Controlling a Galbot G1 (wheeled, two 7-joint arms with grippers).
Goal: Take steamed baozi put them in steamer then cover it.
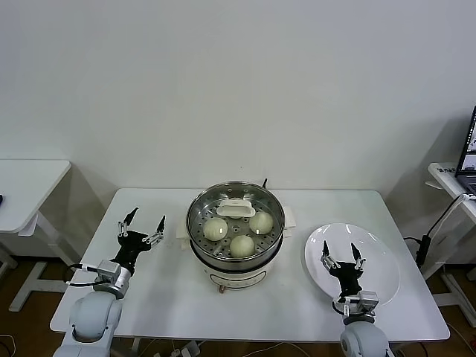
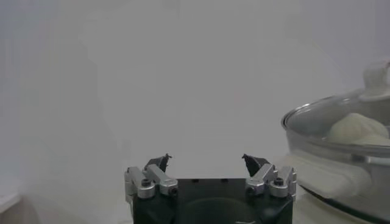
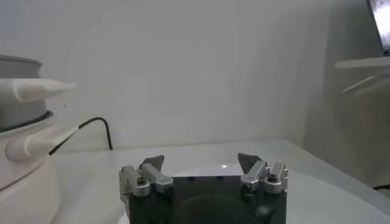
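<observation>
The steamer stands at the table's centre, a steel pot on a white base. The cover, a glass lid with a cream handle, sits on it. Three steamed baozi show through the glass. My left gripper is open and empty, to the left of the pot and apart from it. My right gripper is open and empty, over the white plate. In the left wrist view the open gripper faces the wall, with the covered steamer at the edge. In the right wrist view the open gripper is above the plate.
The white table holds the pot and the plate. A black cable runs behind the steamer's base. A second white table stands at the left. A desk with a laptop is at the right edge.
</observation>
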